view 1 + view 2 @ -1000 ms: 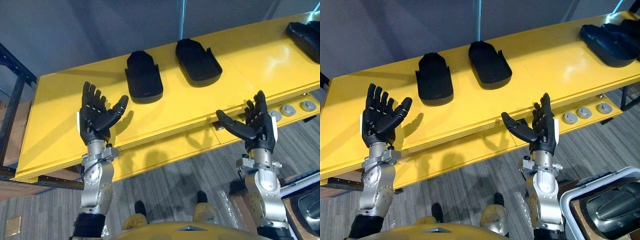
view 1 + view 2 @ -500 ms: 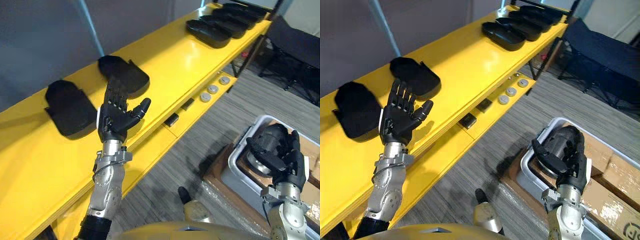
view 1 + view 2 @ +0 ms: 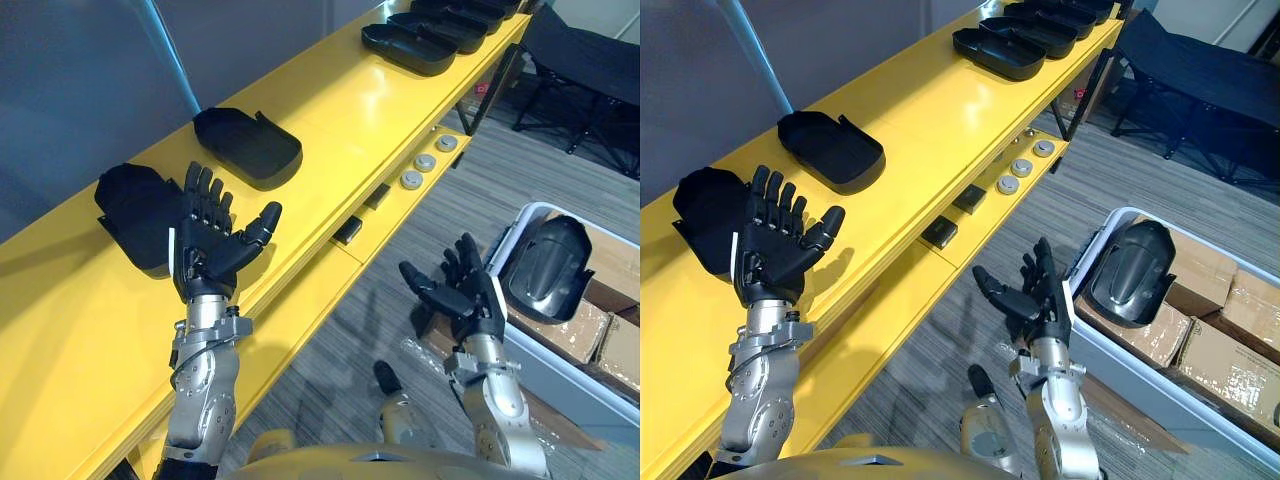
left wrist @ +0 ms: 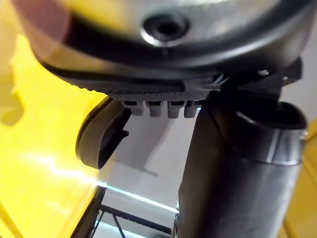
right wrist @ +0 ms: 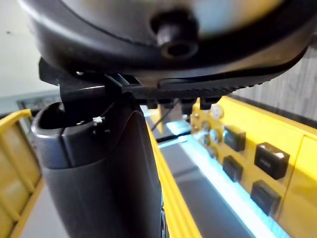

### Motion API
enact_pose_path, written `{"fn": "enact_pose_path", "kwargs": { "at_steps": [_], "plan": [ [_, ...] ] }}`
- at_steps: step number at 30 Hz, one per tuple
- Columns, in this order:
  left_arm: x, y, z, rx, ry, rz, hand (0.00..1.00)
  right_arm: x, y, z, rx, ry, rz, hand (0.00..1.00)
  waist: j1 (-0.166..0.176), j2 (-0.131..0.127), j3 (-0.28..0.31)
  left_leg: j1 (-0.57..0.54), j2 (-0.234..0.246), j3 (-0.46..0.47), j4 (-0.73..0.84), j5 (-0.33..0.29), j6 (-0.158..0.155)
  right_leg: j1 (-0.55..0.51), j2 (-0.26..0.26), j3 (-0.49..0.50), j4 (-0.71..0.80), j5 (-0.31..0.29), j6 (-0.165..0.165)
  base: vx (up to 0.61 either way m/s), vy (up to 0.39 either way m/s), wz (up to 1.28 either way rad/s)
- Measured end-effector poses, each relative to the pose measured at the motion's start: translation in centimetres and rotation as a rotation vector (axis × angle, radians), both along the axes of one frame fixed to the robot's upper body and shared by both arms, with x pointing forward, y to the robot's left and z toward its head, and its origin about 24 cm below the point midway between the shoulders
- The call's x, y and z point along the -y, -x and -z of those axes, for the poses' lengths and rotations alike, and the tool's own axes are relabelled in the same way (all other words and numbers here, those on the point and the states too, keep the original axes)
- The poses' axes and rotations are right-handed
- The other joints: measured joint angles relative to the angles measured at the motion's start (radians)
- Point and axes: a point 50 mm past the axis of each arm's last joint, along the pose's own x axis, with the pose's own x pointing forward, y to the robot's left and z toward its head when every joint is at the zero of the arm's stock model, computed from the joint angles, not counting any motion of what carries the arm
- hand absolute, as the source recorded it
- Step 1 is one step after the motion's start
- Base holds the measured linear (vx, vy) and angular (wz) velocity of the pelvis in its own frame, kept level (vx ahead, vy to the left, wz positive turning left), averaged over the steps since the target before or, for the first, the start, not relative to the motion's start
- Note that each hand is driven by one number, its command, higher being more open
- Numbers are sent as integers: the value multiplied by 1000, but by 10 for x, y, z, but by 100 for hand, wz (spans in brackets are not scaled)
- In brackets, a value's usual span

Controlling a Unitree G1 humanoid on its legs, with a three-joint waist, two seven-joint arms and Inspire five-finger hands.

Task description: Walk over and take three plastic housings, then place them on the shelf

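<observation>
Left eye view: left hand (image 3: 212,248) is up around 9 o'clock, fingers spread straight, palm empty, hanging over the yellow shelf (image 3: 330,150). Right hand (image 3: 462,297) is at about 4 o'clock, splayed just as wide, nothing in it. The shelf already has a nearest housing (image 3: 130,212) just behind the left hand, a second housing (image 3: 250,148) at 11, and a row (image 3: 410,47) up at 1.

Right eye view: the one to grab, I reckon, is the dark housing (image 3: 1130,272) in the grey tote (image 3: 1150,372) at 3 o'clock, beside cardboard boxes (image 3: 1230,350). It looks like a light, stiff moulded shell, probably slick, so I'd pinch its raised rim, thumb inside.

Left wrist view: a housing end (image 4: 99,133) peeks past the straight fingers.

Right wrist view: small black blocks and grey discs on the lower shelf beyond the open thumb.
</observation>
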Motion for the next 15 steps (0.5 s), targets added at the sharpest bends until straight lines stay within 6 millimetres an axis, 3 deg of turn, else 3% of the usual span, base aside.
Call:
{"fn": "enact_pose_path", "kwargs": {
  "at_steps": [2,3,4,6,8,11,13,14,15],
  "plan": [
    [4,1,0,-2,2,19,100,1,9,0,4,-6,2,100,4,-19,12,5,6,39,54,-23,11,4,1,-34,16,19,12,-156,63,-54],
    [3,1,-1,7,0,18,100,2,7,-3,27,-1,-11,100,11,-31,20,4,23,76,72,-23,24,10,3,-61,-38,108,5,-234,22,-83],
    [2,1,-3,16,2,14,100,1,4,-5,45,0,-19,100,22,-19,25,-2,41,104,67,-15,36,17,7,-70,-88,162,2,-312,2,-98],
    [-1,0,-9,52,-1,27,100,-2,-12,-18,121,0,-37,100,54,-23,36,-9,78,157,46,32,37,-20,-18,-233,177,-39,-80,-235,4,-77],
    [-2,0,-10,67,-2,48,100,-7,-22,-25,159,-7,-35,100,76,-23,36,-11,109,162,14,71,22,3,-66,-276,317,-130,-98,-156,-39,-37],
    [-8,1,-10,87,43,83,100,-16,-32,-26,172,-20,-30,100,88,-35,29,-31,155,156,-59,131,-13,37,-138,-287,396,-153,-118,-147,-207,-26],
    [-8,1,-9,96,73,142,100,-16,-39,-19,142,-9,-20,100,90,-53,22,-46,193,162,-86,163,-65,38,-198,-286,354,-151,-119,-120,-351,-52],
    [-7,1,-9,95,67,157,100,-16,-39,-16,129,-8,-20,100,88,-58,19,-46,206,170,-86,171,-85,39,-204,-286,335,-147,-122,-70,-409,-45],
    [-3,1,-8,94,49,196,100,-15,-38,-9,100,-7,-18,100,79,-76,10,-46,224,172,-86,185,-131,53,-215,-286,294,-118,-100,-22,-578,-26]
  ]
}}
